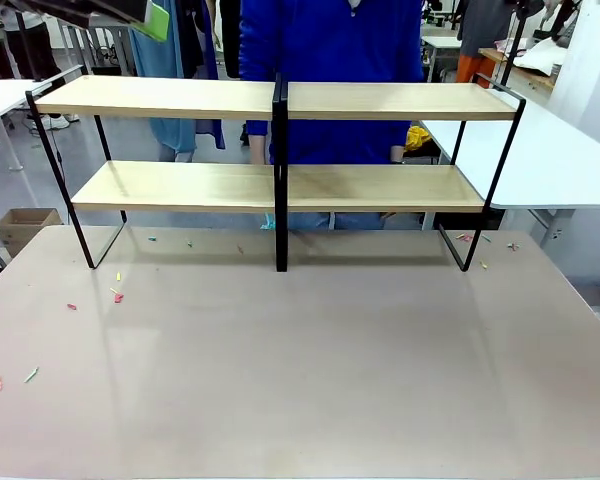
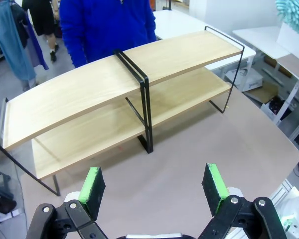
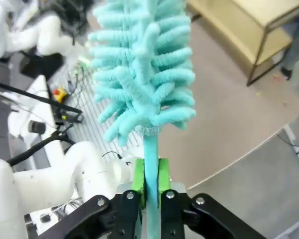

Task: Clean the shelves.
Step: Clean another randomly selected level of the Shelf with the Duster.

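Shelves of light wood boards in thin black metal frame (image 1: 280,185) stand at table's far side; left gripper (image 2: 154,186) spread, empty; right gripper (image 3: 150,179) pinching teal fluffy duster (image 3: 144,74) by its handle.

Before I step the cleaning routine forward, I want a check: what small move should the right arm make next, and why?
Probably swing the right gripper toward the shelves and lower the teal duster onto the top board. The gripper is shut on the duster's handle, with its head off the shelves beside the table. The left gripper is open, holding nothing.
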Robot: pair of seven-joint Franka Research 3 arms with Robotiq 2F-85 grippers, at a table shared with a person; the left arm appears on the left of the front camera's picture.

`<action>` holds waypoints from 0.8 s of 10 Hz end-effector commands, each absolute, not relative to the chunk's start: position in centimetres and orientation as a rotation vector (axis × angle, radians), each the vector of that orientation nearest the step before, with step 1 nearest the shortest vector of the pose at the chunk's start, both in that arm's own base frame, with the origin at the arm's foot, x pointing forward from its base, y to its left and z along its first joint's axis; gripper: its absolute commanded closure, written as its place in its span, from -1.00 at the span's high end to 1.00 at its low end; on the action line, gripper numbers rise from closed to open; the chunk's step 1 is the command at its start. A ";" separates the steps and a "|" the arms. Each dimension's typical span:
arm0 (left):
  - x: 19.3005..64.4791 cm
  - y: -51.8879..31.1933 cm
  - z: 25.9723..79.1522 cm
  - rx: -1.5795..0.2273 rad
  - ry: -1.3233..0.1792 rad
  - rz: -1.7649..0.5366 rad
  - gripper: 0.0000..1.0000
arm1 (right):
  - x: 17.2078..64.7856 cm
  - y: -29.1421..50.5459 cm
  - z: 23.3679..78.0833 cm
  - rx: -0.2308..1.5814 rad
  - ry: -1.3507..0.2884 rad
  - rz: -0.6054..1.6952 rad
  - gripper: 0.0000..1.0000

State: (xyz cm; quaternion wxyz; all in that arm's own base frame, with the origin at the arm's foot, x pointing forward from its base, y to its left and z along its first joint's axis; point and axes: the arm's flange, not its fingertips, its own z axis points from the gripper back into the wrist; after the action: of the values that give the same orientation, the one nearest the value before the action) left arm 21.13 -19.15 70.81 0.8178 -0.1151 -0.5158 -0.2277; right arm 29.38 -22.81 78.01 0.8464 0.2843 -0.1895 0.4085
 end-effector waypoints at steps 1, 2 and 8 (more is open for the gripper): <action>21.3 -18.9 70.7 -0.248 -1.105 -0.490 1.00 | 26.5 -28.4 79.5 0.587 -0.500 0.781 -0.75; 21.3 -18.9 70.7 -0.248 -1.105 -0.490 1.00 | 25.0 -30.9 77.8 0.592 -0.539 0.723 -0.75; 21.3 -18.9 70.7 -0.248 -1.105 -0.490 1.00 | 25.1 -28.6 77.4 0.581 -0.479 0.741 -0.75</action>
State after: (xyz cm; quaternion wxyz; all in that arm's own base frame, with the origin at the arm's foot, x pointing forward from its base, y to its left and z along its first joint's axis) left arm 21.19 -19.14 70.77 0.8182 -0.1151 -0.5153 -0.2275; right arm 25.85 -28.33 76.88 0.8599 0.2808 -0.2309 0.3583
